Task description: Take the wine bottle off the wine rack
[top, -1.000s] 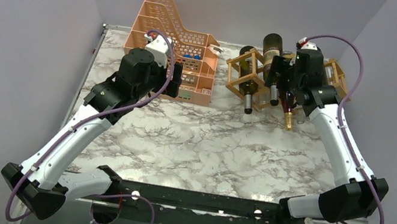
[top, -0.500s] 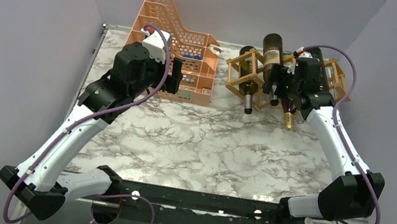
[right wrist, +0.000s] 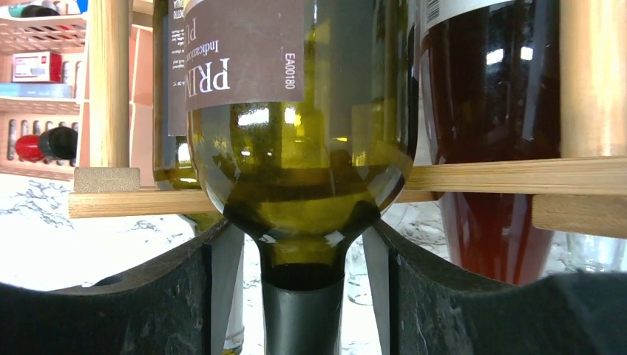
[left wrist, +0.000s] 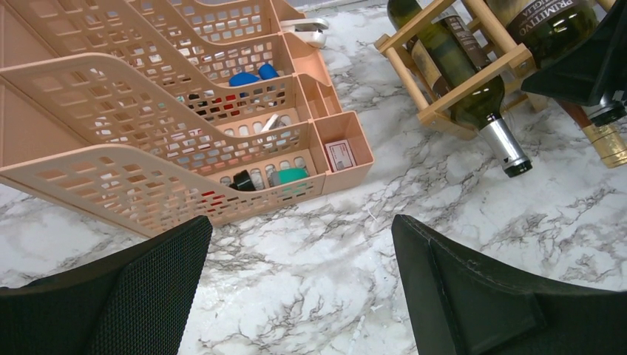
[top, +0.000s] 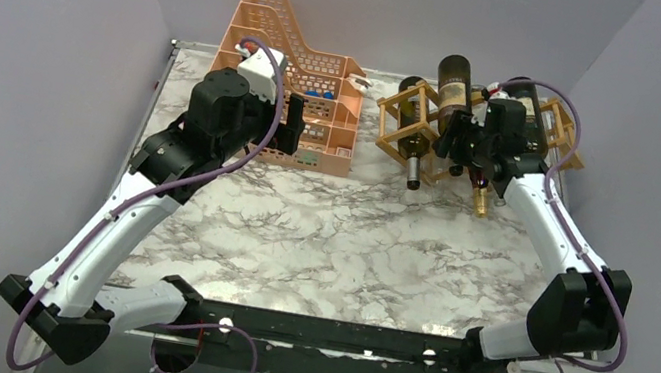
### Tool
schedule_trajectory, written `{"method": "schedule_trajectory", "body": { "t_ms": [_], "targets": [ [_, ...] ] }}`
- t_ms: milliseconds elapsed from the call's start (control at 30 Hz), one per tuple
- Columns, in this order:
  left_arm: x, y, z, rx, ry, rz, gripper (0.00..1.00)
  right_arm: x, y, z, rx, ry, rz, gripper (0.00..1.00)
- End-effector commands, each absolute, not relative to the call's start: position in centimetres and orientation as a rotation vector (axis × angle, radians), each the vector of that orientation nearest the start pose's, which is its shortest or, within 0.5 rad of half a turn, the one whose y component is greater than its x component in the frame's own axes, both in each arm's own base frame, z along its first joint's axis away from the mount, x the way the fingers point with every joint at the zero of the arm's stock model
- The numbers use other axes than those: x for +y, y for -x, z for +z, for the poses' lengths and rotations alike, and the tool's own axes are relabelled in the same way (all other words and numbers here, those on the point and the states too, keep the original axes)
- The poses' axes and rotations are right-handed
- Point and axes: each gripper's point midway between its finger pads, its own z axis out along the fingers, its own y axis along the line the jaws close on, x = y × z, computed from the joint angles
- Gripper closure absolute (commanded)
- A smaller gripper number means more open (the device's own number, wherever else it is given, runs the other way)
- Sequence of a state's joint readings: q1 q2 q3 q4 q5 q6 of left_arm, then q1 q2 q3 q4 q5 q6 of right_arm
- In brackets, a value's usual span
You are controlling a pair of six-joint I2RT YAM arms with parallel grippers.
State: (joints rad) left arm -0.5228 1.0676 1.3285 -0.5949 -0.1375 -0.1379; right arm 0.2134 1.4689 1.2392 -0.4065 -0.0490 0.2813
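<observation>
Left of the wooden wine rack (top: 399, 107), the left gripper (left wrist: 299, 229) hangs spread wide and empty before the orange tray organizer (left wrist: 185, 200). In the rack's upper middle cell lies the green Primitivo wine bottle (right wrist: 296, 170). The right gripper (right wrist: 303, 251) has its half-closed fingers (right wrist: 148, 296) on either side of the neck, with slim gaps showing.

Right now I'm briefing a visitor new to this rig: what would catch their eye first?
The green wine bottle fills the right wrist view, its neck between the right gripper's fingers, lying in the wooden wine rack at the table's far right. The orange tiered organizer stands at far left, the left gripper wide open before it.
</observation>
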Motion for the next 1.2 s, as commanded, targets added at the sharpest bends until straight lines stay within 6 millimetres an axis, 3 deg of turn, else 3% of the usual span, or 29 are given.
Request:
{"method": "schedule_trajectory", "body": {
  "t_ms": [0, 300, 800, 1167],
  "targets": [
    [-14.9, -30.2, 36.5, 1.856, -0.257, -0.319, 0.01, 12.0, -41.3, 19.8, 2.198, -0.045, 0.42, 0.39],
    [-14.9, -30.1, 36.6, 1.857, -0.24, -0.33, 0.01, 11.9, -41.4, 19.6, 2.188, -0.053, 0.438, 0.58],
    [-15.1, -29.9, 36.7, 1.857, -0.234, -0.354, 0.01, 12.2, -40.7, 21.1, 2.133, -0.077, 0.508, 0.75],
    [-15.3, -29.8, 36.9, 1.854, -0.232, -0.367, 0.01, 13.4, -39.0, 24.0, 2.019, -0.106, 0.648, 0.85]
  ]
}}
